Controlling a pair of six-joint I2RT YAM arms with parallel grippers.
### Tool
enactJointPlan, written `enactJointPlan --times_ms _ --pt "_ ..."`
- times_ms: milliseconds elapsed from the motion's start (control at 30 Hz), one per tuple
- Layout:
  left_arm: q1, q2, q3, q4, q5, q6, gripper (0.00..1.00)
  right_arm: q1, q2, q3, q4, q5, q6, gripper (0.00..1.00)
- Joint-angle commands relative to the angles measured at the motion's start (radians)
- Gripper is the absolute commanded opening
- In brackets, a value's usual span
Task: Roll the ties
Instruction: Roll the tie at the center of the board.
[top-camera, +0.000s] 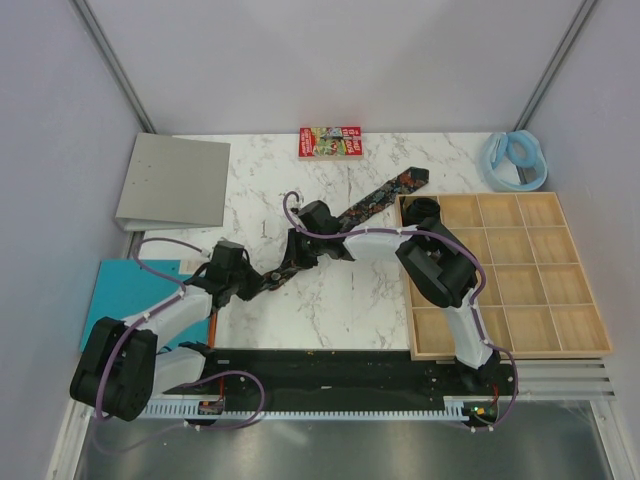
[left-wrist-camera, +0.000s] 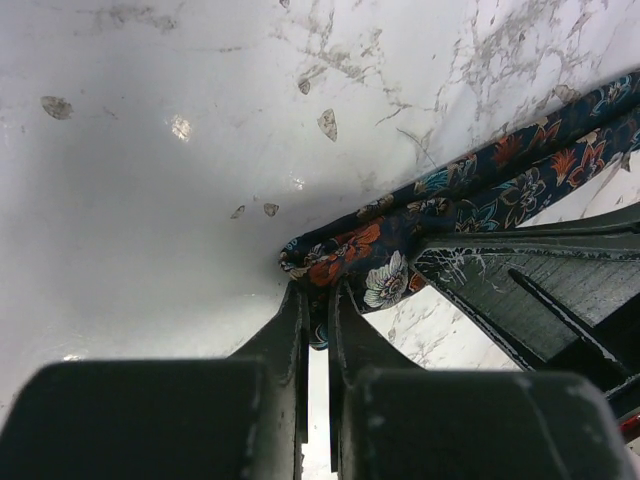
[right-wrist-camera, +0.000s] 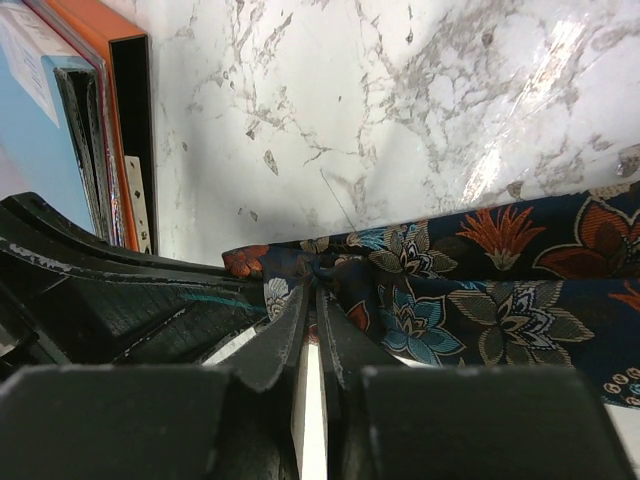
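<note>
A: Where's the tie (top-camera: 378, 201)?
B: It's flat on the marble desk (top-camera: 330, 310), one long strip on a diagonal. The wide end is far right, just beside the far-left corner of the wooden tray (top-camera: 582, 349). The narrow end is near left, between the two arms.

A: Left hand (left-wrist-camera: 318, 293)?
B: Its fingers are pressed almost together, pinching the narrow tip of the tie. The fabric bunches up at the fingertips there, low against the desk.

A: Right hand (right-wrist-camera: 314, 292)?
B: Same thing. Its fingers are nearly closed, nipping a fold of the floral fabric just beside the left hand's grip. Each wrist view shows the other hand's dark finger close alongside.

A: Any roll formed?
B: Just a small crumple at the tip. The rest of the strip is uncoiled.

A: Anything in the tray?
B: There's a dark lump (top-camera: 424, 210) in the far-left compartment, but I can't tell what it is.

A: Other stuff?
B: A red box (top-camera: 330, 141) sits at the far edge and a pale blue ring (top-camera: 515, 160) at the far right corner. A grey binder (top-camera: 175, 180) lies far left and a teal folder (top-camera: 125, 290) near left, under the left arm.
</note>
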Motion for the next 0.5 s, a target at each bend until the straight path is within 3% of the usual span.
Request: enactJointPlan --times_ms 0,200,467 --pt "0.001 0.018 -0.002 -0.001 -0.015 0.059 0.02 0.002 0.025 -0.034 -0.046 0.020 -0.012 0.14" --pt "0.001 -0.067 0.092 -0.267 -0.035 0.110 0.02 0.002 -0.005 -0.009 -0.054 0.023 0.008 0.14" --pt "0.001 -0.192 0.130 -0.436 -0.040 0.125 0.02 0.042 -0.037 0.109 -0.128 0.053 0.016 0.16"
